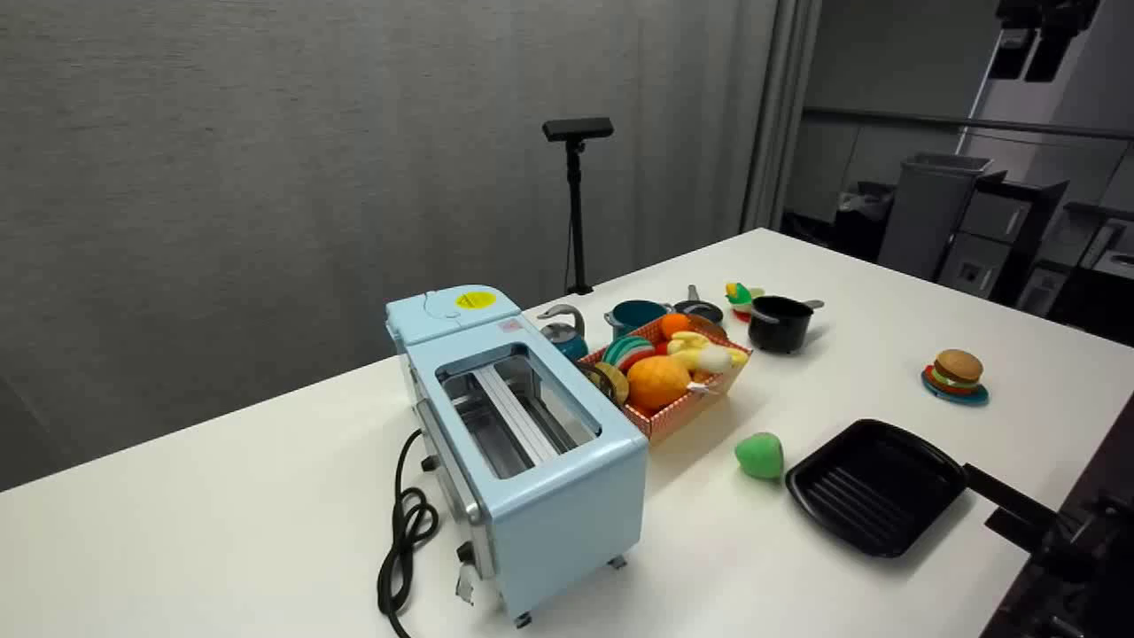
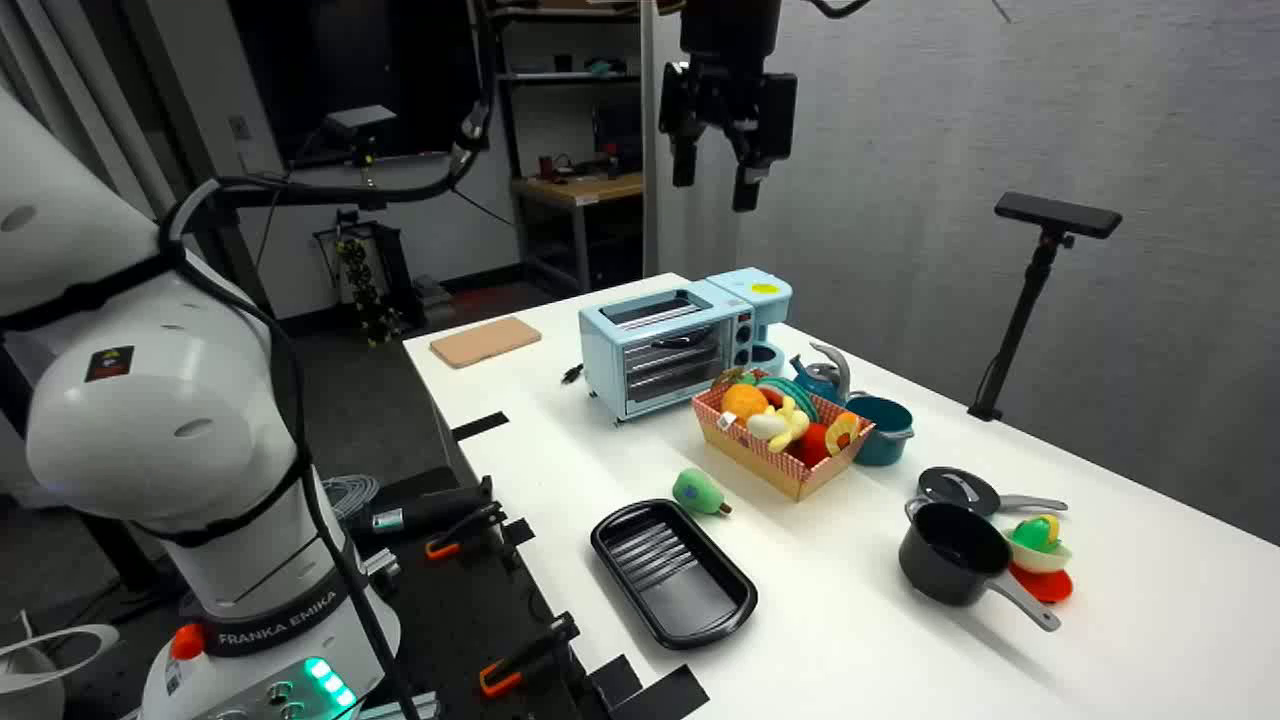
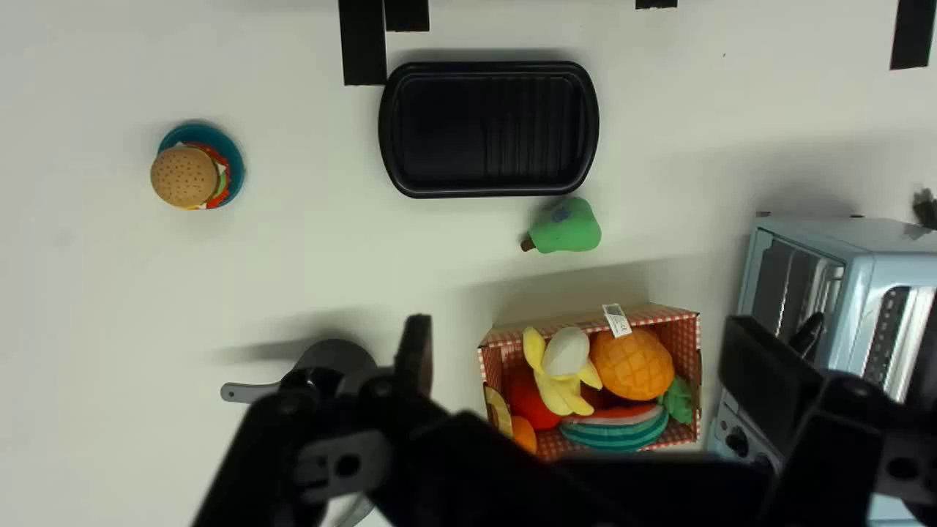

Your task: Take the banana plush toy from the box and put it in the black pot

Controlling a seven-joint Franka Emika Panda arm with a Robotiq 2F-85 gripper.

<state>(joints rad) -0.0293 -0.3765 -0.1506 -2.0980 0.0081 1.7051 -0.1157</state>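
Note:
The banana plush toy (image 1: 694, 347) is yellow with a white peeled tip. It lies on top of other toys in the red-checked box (image 2: 750, 456), and shows in an exterior view (image 2: 781, 423) and the wrist view (image 3: 560, 384). The box also shows in the wrist view (image 3: 681, 340). The black pot (image 2: 945, 565) stands upright on the table, handle outward; in an exterior view (image 1: 780, 330) it is beyond the box. In the wrist view the pot (image 3: 335, 356) is partly hidden by a finger. My gripper (image 2: 715, 182) is open and empty, high above the table; its fingers (image 3: 585, 335) appear either side of the box.
The light-blue toaster (image 1: 567, 532) stands beside the box. A green pear toy (image 3: 567, 227) and black grill pan (image 3: 489, 130) lie before it. A teal pot (image 2: 882, 430), kettle (image 2: 822, 378), small pan (image 2: 957, 490) and toy burger (image 1: 957, 370) are also on the table.

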